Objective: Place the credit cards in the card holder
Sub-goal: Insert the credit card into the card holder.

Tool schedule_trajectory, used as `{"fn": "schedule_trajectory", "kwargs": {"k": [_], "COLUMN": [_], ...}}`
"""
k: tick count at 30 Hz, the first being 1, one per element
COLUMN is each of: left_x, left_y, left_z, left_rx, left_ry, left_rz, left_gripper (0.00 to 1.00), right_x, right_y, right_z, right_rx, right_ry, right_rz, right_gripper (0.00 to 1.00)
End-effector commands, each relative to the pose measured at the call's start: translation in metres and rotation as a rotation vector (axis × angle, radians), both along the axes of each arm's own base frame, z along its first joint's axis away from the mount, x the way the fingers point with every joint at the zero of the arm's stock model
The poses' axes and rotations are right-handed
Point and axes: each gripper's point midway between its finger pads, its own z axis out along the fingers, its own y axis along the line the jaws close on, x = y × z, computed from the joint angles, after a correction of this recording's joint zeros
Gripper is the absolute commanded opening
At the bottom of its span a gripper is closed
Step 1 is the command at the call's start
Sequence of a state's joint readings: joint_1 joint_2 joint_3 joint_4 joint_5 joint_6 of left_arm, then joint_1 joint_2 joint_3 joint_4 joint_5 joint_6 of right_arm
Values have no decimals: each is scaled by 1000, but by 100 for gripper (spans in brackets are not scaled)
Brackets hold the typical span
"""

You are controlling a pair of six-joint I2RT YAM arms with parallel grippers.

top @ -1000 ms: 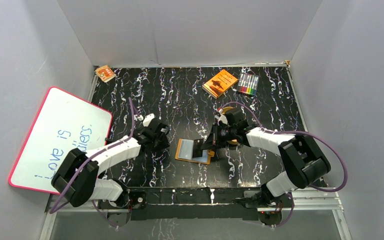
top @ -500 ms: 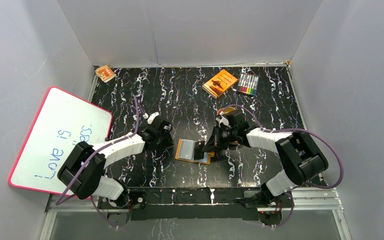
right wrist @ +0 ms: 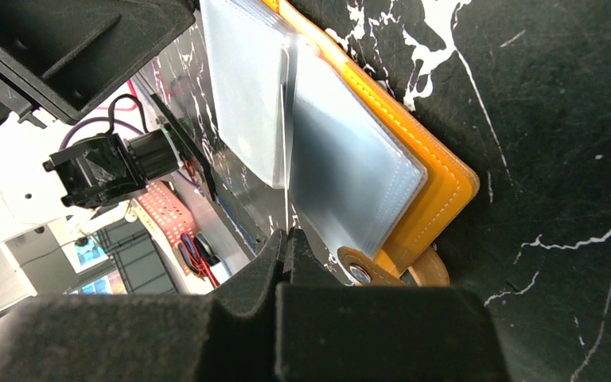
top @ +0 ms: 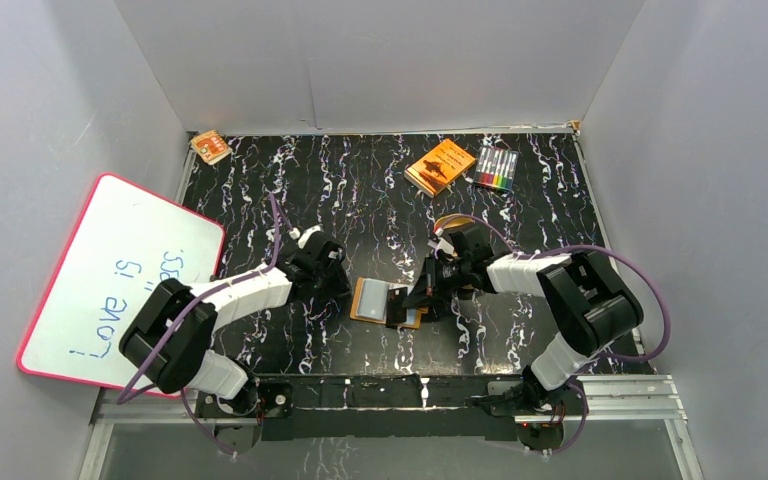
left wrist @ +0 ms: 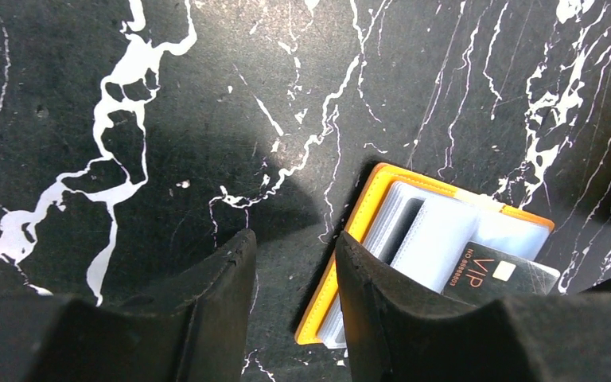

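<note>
Over the last second the left end effector (top: 330, 281) has crept toward 3 o'clock and now hangs just beside the 9 o'clock edge of the card holder (top: 368, 298). The right end effector (top: 413, 300) has stayed over the holder's 3 o'clock side. What it carries still shows dark in the top view, as it did a moment ago. I read this as the insertion under way, with the left arm closing in to steady the holder, though no card is visibly seated yet. The holder lies open on the counter (top: 360, 190), a little toward 6 o'clock of its middle. It is orange leather (right wrist: 437, 191) with stitched edges, a metal snap stud (right wrist: 358, 274) and a fan of clear plastic pockets (left wrist: 414, 227). From its own wrist the right end effector (right wrist: 286, 235) is pinched tight on the edge of a thin card (right wrist: 243, 95) standing over those pockets – it could instead be a pocket leaf; I cannot tell. The left end effector (left wrist: 293, 259) is parted narrowly and holds nothing, its inner finger (left wrist: 366, 294) just beside the orange rim. A dark card printed VIP (left wrist: 500, 274) rests over the pockets – whether it is the gripped one is unclear.
</note>
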State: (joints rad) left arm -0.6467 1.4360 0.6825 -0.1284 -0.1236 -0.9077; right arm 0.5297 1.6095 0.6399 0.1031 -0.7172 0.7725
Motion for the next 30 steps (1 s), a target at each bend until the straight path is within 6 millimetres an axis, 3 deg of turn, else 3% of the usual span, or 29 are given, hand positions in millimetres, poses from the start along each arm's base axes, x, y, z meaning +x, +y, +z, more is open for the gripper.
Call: {"fn": "schedule_trajectory", "kwargs": {"k": [1,19,30], "left_x": [-9,-18,-23], "left_y": [1,1,2], "left_z": [-11,-24,-29], "left_rx": [-7,-8,-7], "left_ry": [50,97,115], "left_rz": [-6,-18,-21], "left_gripper": [40,40,39], "right_x": [9,15,22], "right_y": [9,16,14], "right_z": [12,11,0], "right_rx": [62,103,66], "right_ry": [-43,-20,-19], "right_rz": [17,-16,-57], "right_gripper": [0,0,0]}}
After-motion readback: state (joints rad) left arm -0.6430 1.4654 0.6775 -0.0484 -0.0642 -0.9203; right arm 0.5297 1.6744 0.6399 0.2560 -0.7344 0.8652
